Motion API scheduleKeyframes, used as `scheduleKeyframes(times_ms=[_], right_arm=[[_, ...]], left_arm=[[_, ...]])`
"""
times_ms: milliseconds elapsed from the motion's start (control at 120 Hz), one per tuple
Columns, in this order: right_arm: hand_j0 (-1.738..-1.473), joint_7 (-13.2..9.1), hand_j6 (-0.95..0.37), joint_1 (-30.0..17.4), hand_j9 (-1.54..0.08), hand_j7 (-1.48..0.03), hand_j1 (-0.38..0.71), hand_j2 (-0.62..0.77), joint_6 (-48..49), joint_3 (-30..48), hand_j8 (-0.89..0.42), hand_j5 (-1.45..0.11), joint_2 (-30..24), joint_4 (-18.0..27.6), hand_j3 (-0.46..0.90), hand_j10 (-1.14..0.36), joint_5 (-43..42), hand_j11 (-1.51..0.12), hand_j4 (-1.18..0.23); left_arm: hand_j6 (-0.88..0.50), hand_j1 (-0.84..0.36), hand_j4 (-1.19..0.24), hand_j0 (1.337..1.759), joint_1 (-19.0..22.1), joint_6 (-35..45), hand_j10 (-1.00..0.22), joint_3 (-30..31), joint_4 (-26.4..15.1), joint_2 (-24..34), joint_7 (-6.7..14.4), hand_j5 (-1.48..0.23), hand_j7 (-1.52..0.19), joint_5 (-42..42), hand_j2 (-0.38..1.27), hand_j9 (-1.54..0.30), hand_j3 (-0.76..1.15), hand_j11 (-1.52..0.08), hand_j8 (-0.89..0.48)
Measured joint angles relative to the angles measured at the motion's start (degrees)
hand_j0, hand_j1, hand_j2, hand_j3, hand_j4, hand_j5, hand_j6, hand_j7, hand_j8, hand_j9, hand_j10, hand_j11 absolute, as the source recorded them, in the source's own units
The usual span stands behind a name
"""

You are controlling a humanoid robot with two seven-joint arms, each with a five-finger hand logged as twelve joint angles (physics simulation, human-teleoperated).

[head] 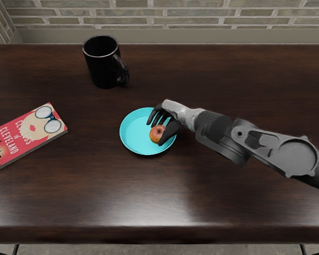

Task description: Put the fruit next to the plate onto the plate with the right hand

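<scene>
A small red and yellow apple (156, 134) is over the right part of the teal plate (135, 135) in the middle of the table. My right hand (162, 123) reaches in from the right edge and its dark fingers curl around the apple from above and behind. I cannot tell whether the apple rests on the plate or hangs just above it. The left arm is out of view.
A black mug (103, 61) stands at the back, left of centre, its handle turned to the right. A red book (24, 133) lies near the table's left edge. The dark wooden table (159, 202) ends at a brick wall behind.
</scene>
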Motion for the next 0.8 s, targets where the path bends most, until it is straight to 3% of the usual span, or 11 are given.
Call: scheduleKeyframes(times_ms=[92,183,275,458,525,700,800], right_arm=[[-1.658,0.02,-0.56,-0.1,-0.85,-0.84,0.3,0.36,-0.14,-0.71,-0.44,-0.86,0.85,-0.22,0.0,-0.59,-0.06,-0.85,-0.64],[-1.658,0.2,-0.38,-0.43,-0.57,-0.57,0.09,0.22,-3.0,-0.86,-0.3,-0.58,1.7,-0.26,0.0,-0.4,-0.03,-0.57,-0.43],[-1.658,0.19,-0.26,-0.73,-0.38,-0.38,-0.05,0.14,-4.62,-0.67,-0.21,-0.39,1.41,0.2,0.0,-0.27,0.06,-0.38,-0.29],[-1.658,1.12,-0.13,-0.79,-0.19,-0.18,-0.2,0.05,-0.17,2.83,-0.11,-0.19,-6.9,5.92,0.0,-0.13,4.99,-0.18,-0.14],[-1.658,4.7,-0.1,-0.9,-0.15,-0.15,-0.23,0.04,7.68,5.85,-0.09,-0.15,-12.01,6.87,0.0,-0.11,11.26,-0.15,-0.11],[-1.658,20.14,-0.07,-1.54,-0.09,-0.09,-0.27,0.01,32.76,9.34,-0.06,-0.09,-29.21,2.49,0.0,-0.07,27.94,-0.09,-0.07],[-1.658,24.63,-0.06,-2.02,-0.08,-0.08,-0.28,0.0,38.18,9.82,-0.05,-0.08,-34.88,-1.33,0.0,-0.06,33.35,-0.08,-0.06]], left_arm=[[-0.23,0.07,-0.23,1.658,-0.08,0.0,-0.23,0.01,0.0,0.0,0.0,-0.3,-0.3,0.0,0.05,-0.3,0.0,-0.3,-0.23],[-0.23,0.07,-0.23,1.658,-0.07,0.0,-0.23,0.0,-0.01,0.0,-0.01,-0.3,-0.3,0.01,0.05,-0.3,0.0,-0.3,-0.23],[-0.23,0.07,-0.23,1.658,-0.06,0.0,-0.23,0.0,-0.01,0.0,-0.01,-0.3,-0.3,0.01,0.05,-0.3,0.0,-0.3,-0.23],[-0.23,0.07,-0.23,1.658,-0.06,0.0,-0.23,-0.02,-0.02,0.0,-0.01,-0.3,-0.3,0.02,0.05,-0.3,0.0,-0.3,-0.23],[-0.23,0.07,-0.23,1.658,-0.04,-0.01,-0.23,0.04,-0.14,0.0,0.0,-0.3,-0.3,0.13,0.05,-0.3,0.0,-0.3,-0.23],[-0.23,0.07,-0.23,1.658,1.04,0.0,-0.23,0.17,-0.28,0.0,-0.01,-0.3,-0.3,0.3,0.05,-0.3,0.0,-0.3,-0.23],[-0.23,0.07,-0.23,1.658,1.06,0.0,-0.23,0.16,-0.4,0.0,0.02,-0.3,-0.3,0.33,0.05,-0.3,0.0,-0.3,-0.23]])
